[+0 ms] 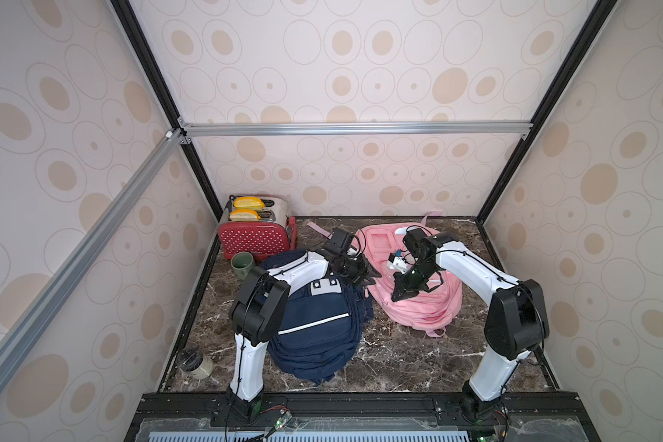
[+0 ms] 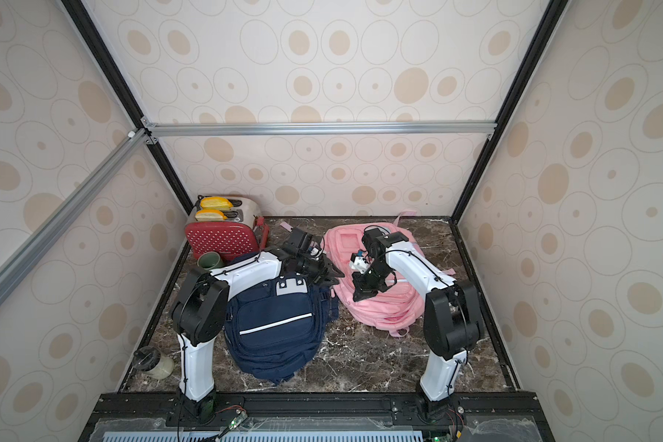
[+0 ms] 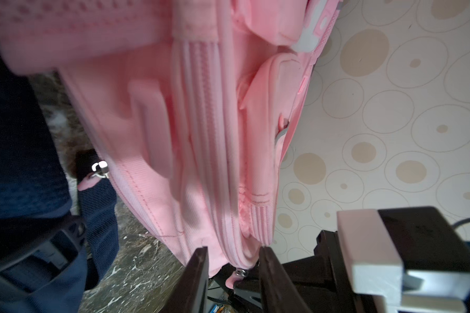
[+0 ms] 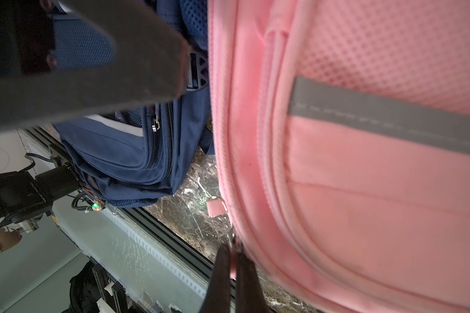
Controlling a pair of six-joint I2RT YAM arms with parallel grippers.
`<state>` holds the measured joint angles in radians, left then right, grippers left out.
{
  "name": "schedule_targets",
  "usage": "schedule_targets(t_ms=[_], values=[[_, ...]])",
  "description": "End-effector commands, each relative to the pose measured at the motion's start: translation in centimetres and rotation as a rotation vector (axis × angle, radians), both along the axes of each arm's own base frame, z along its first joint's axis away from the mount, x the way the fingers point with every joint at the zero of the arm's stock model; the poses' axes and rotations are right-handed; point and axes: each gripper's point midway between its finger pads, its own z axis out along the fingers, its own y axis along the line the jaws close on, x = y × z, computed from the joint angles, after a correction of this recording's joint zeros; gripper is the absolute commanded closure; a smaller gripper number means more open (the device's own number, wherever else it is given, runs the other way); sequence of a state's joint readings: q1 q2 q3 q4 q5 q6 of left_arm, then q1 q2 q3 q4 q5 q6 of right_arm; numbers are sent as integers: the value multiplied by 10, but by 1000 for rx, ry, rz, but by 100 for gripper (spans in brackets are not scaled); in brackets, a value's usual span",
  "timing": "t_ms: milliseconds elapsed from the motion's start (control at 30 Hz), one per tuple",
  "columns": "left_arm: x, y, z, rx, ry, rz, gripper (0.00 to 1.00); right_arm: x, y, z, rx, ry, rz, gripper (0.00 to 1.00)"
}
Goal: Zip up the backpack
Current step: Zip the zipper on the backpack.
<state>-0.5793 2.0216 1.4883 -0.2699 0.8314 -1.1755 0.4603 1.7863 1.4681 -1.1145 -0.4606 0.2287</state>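
Note:
The pink backpack (image 1: pixel 433 306) (image 2: pixel 393 312) lies at the back right of the marble table. My left gripper (image 1: pixel 372 276) (image 2: pixel 333 274) reaches over to its near-left edge. In the left wrist view the gripper (image 3: pixel 234 252) has its jaws on either side of a fold of the pink backpack (image 3: pixel 201 135), and the fabric fills the gap. My right gripper (image 1: pixel 395 296) (image 4: pixel 232 252) is shut on a pink zipper pull (image 4: pixel 233 268) at the rim of the bag (image 4: pixel 364 189). The same pull (image 3: pixel 238 273) hangs just under the fold. A second pull (image 4: pixel 215 207) dangles free.
A navy backpack (image 1: pixel 314 329) (image 2: pixel 272 325) lies left of the pink one, under my left arm. A red toaster (image 1: pixel 251 235) with bread and a green mug (image 1: pixel 242 264) stand at the back left. A jar (image 1: pixel 196 363) stands upright at the front left.

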Motion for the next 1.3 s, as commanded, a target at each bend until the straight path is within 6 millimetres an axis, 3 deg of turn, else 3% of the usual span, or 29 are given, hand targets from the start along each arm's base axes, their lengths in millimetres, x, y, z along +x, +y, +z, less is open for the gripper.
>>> schedule_targets(t_ms=[0,167,300,367,467,567,667,933,1267], values=[[-7,-5,-6,-2,14,-19,67,12,11,7,35,-30,-7,100],[-3,-8,-9,-1,10,-21,67,15,18,10,51,-33,-1,100],[8,-14,-10,-5,-2,-18,70,2,23,7,38,-7,53,100],[12,-17,-12,-5,-5,-23,78,-5,23,4,30,7,72,100],[15,-19,-19,1,-2,-36,99,-14,18,0,14,23,96,100],[16,-19,-27,4,11,-39,100,-22,8,-5,-24,36,141,100],[21,-9,-34,9,23,-27,100,-29,-3,-11,-72,45,181,100],[47,40,-36,51,8,32,100,-47,-34,-29,-174,96,234,100],[67,54,-37,39,4,34,100,-52,-63,-30,-130,170,132,100]])
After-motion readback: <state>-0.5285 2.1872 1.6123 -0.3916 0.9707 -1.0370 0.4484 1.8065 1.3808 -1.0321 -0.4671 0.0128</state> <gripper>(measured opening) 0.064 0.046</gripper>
